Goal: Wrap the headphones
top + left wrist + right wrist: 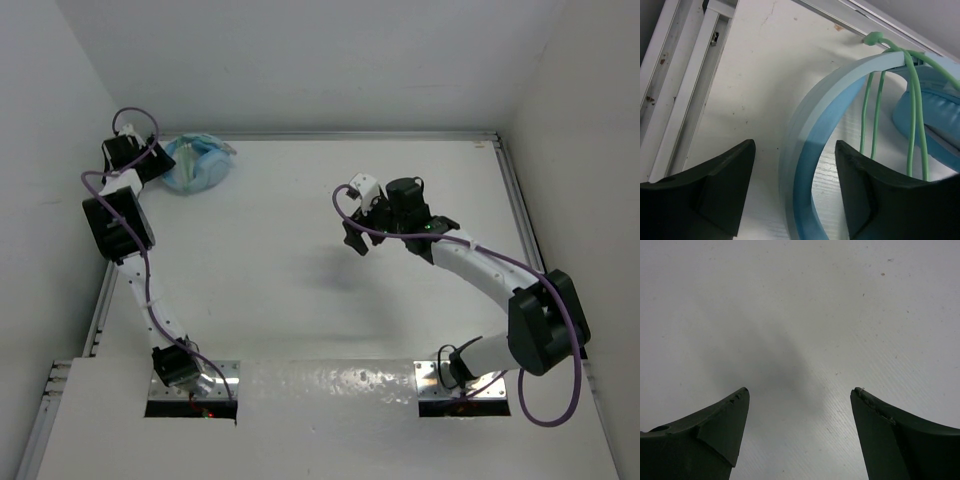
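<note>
The light blue headphones (pixel 197 162) lie at the table's far left corner. In the left wrist view their curved headband (pixel 810 145) runs between my left fingers, with the pale green cable (pixel 914 115) looped over it and an earcup (pixel 932 120) at the right. My left gripper (pixel 795 145) is open, its jaws standing on either side of the headband without touching it. In the top view it (pixel 150 160) sits just left of the headphones. My right gripper (pixel 358 238) is open and empty above bare table (pixel 800 315) near the middle.
A metal rail (pixel 685 90) borders the table's left edge, close to the left gripper. A back rail (pixel 350 135) runs along the white wall. Purple robot cables (pixel 135 120) loop over both arms.
</note>
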You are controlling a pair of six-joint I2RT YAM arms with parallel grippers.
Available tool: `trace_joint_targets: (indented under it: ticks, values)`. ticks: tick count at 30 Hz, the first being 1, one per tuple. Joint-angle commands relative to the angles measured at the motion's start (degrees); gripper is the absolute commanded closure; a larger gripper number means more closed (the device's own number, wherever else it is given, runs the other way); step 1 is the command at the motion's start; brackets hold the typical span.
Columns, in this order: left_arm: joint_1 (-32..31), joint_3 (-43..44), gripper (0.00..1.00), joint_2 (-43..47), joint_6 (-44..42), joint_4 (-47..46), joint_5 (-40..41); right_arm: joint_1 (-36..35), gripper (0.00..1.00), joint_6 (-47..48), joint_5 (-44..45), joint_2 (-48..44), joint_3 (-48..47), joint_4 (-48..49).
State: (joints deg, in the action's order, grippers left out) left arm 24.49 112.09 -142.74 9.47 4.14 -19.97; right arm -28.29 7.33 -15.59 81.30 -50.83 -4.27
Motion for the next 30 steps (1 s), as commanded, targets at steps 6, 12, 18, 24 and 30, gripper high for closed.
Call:
trace_joint_targets:
  ticks: [6, 12, 18, 24, 30]
  values:
    - [1.35, 1.46, 0.17, 6.41, -0.42, -0.63, 0.37, -0.36, 0.17, -4.42, 5.39, -0.79, -3.84, 0.14]
    - [2.05, 3.56, 0.0, 12.83, -2.0, 5.32, 7.73, -0.01, 0.11, -14.34, 17.77, -1.49, -4.37, 0.59]
    - [3.02, -0.2, 0.0, 22.57, -7.44, 16.68, 20.48, 3.68, 0.05, -25.34, 25.34, -3.42, -4.98, -5.39]
    - [3.19, -16.45, 0.0, 36.2, -16.14, 22.39, 30.94, 14.9, 0.03, -35.89, 30.1, -9.73, -0.34, -9.35]
    - [3.19, -32.0, 0.0, 46.4, -17.65, 26.01, 35.07, 20.21, 0.01, -37.66, 35.97, -15.2, 7.14, -8.39]
